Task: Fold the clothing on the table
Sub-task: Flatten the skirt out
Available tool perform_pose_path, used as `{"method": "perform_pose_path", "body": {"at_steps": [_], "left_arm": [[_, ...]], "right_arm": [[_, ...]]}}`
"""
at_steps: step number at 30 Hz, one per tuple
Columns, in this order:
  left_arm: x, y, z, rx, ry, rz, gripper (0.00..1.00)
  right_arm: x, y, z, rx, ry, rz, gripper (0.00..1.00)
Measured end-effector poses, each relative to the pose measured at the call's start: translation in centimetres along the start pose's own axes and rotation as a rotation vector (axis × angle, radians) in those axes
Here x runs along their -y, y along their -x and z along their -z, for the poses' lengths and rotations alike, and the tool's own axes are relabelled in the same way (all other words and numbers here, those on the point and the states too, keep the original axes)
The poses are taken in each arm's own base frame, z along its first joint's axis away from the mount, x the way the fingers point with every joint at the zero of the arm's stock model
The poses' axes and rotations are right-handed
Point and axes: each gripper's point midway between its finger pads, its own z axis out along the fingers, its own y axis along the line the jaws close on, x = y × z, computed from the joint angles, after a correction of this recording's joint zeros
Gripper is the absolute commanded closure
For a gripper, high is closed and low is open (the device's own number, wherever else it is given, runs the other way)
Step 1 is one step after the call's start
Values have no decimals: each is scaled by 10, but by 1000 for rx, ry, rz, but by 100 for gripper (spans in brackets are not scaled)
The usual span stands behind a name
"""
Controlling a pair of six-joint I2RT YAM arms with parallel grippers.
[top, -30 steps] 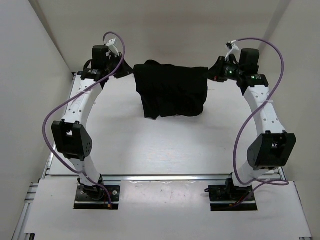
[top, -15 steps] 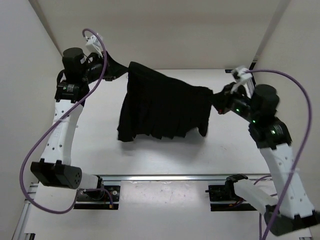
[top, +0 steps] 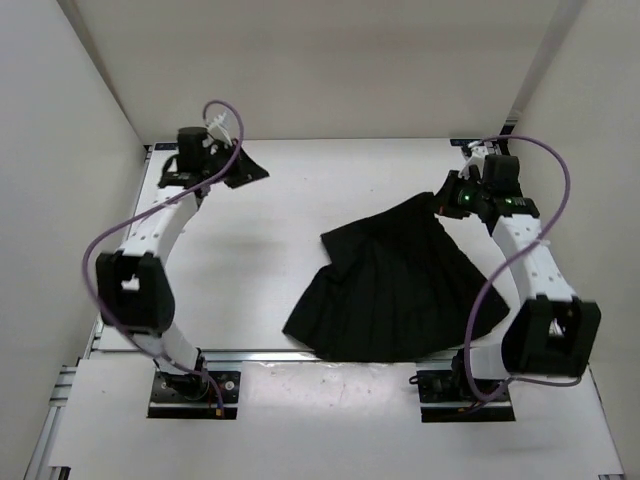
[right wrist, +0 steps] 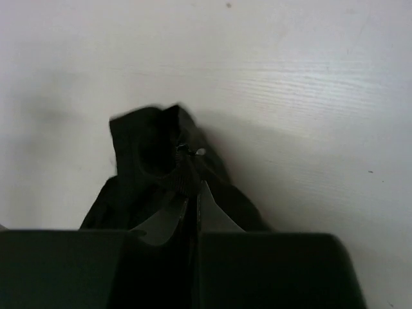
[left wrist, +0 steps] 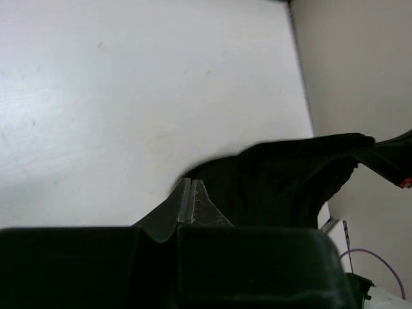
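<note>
Since the earlier frame the clothing (top: 390, 285) has dropped from mid-air onto the table (top: 250, 260), released by the left gripper (left wrist: 191, 188). White matte tabletop, white walls (top: 330, 70) on three sides, metal rail (top: 330, 353) at the front. Garment: black, finely pleated, fanned out right of centre, near the rail. Right gripper (right wrist: 195, 193) is clamped on its far corner; left gripper is closed, empty, well apart.
</note>
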Motion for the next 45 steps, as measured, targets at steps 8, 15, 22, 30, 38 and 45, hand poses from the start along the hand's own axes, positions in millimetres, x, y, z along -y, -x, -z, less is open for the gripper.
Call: {"method": "perform_pose_path", "body": {"at_steps": [8,15,22,30,38,45], "left_arm": [[-73,-107,-70,-240,99,111,1],[-61,-146,-80,-250,13,121,2],[-60,-152,-120,-214,23,149,12],[-17,-189,-176,-282,48,64,18],[-32,-199,-183,-300,189,9,22],[-44,-205,-179,-310,264,-14,29]], "right_arm": [[43,-39,-58,-185,-60,-115,100],[47,-37,-60,-175,-80,-111,100],[50,-36,-63,-186,-106,-108,99],[45,-44,-66,-215,-119,-92,100],[48,-47,-63,-222,-139,-97,100],[49,-50,-54,-218,-156,-98,100]]}}
